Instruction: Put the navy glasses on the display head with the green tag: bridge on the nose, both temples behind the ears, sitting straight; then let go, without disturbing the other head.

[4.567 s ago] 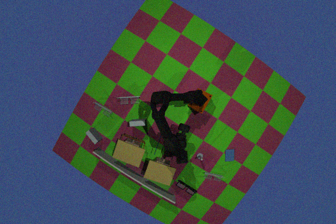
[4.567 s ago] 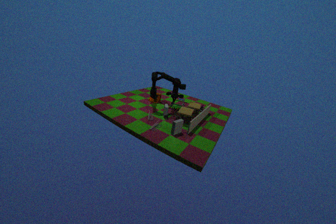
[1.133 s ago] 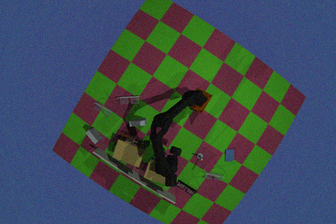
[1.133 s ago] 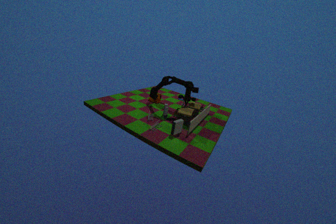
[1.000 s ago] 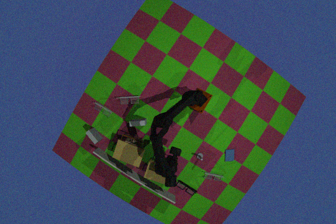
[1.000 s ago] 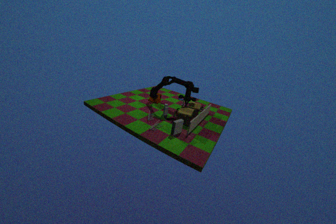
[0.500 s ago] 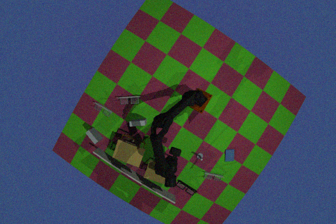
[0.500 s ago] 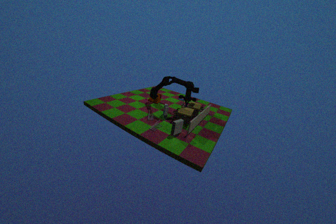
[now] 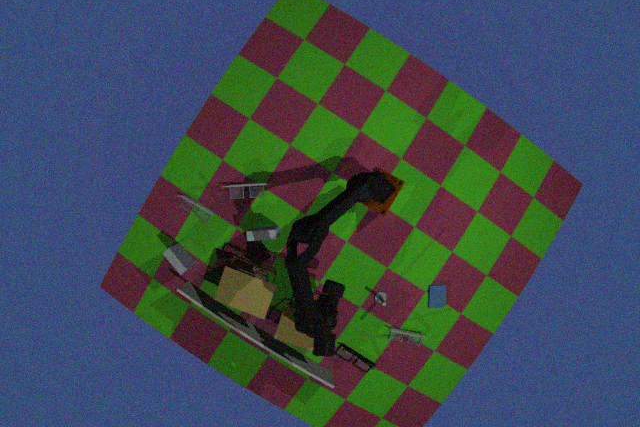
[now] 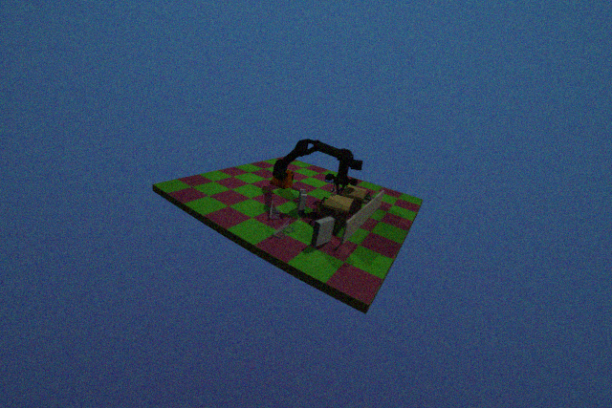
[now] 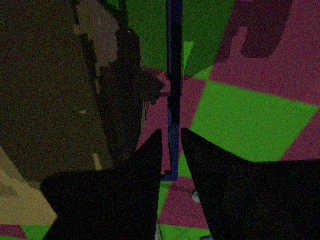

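The navy glasses show edge-on in the wrist view as a long narrow navy bar (image 11: 174,55), in front of the face side of a display head (image 11: 45,95). My gripper (image 11: 171,132) (image 10: 339,190) is slightly open. Its fingertips stand either side of the bar, with a visible gap on the left. Two tan-topped display heads stand side by side: one (image 9: 245,292) (image 10: 338,203) away from the gripper, the other (image 9: 293,330) (image 10: 356,192) partly under it. I cannot make out the green tag, nor whether the bridge and temples are seated.
A long pale panel (image 9: 255,334) (image 10: 362,218) stands behind the heads. Pale blocks (image 9: 262,234) (image 9: 178,260) stand near the farther head. Other glasses lie about, including a black pair (image 9: 354,356) beside the gripper. A blue box (image 9: 437,295) is farther right.
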You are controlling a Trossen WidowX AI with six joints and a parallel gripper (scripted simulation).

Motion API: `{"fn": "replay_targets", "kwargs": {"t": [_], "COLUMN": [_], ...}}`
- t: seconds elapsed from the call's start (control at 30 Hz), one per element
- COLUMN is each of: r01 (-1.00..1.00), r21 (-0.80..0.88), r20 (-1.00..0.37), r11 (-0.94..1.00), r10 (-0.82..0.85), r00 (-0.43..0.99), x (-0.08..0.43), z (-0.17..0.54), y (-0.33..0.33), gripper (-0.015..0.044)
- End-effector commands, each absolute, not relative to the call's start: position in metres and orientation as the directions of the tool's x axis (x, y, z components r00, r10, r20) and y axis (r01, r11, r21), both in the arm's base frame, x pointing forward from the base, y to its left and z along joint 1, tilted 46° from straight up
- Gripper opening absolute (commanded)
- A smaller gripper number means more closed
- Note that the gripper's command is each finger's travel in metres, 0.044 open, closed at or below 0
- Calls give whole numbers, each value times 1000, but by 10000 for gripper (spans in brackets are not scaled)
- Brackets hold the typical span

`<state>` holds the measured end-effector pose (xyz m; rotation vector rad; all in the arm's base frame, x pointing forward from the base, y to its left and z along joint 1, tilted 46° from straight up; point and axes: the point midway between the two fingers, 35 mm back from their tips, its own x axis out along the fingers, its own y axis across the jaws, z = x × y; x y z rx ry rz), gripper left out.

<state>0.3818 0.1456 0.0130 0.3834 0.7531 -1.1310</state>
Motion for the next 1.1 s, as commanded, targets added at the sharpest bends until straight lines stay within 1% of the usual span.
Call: {"fn": "replay_targets", "kwargs": {"t": [0.0,0.57,0.8,0.93,1.07], "r01": [913,918,918,918,917], "r21": [-91,-115,-117,-118,-119], "r20": [-710,-709,-709,-709,-709], "r11": [399,380,380,380,380], "r10": [-669,-679,-679,-679,-680], "r00": [221,192,191,190,189], "x": [382,374,344,338,321], "z": [13,36,43,45,53], "y": [146,167,160,159,158], "gripper": [107,107,107,107,107]}}
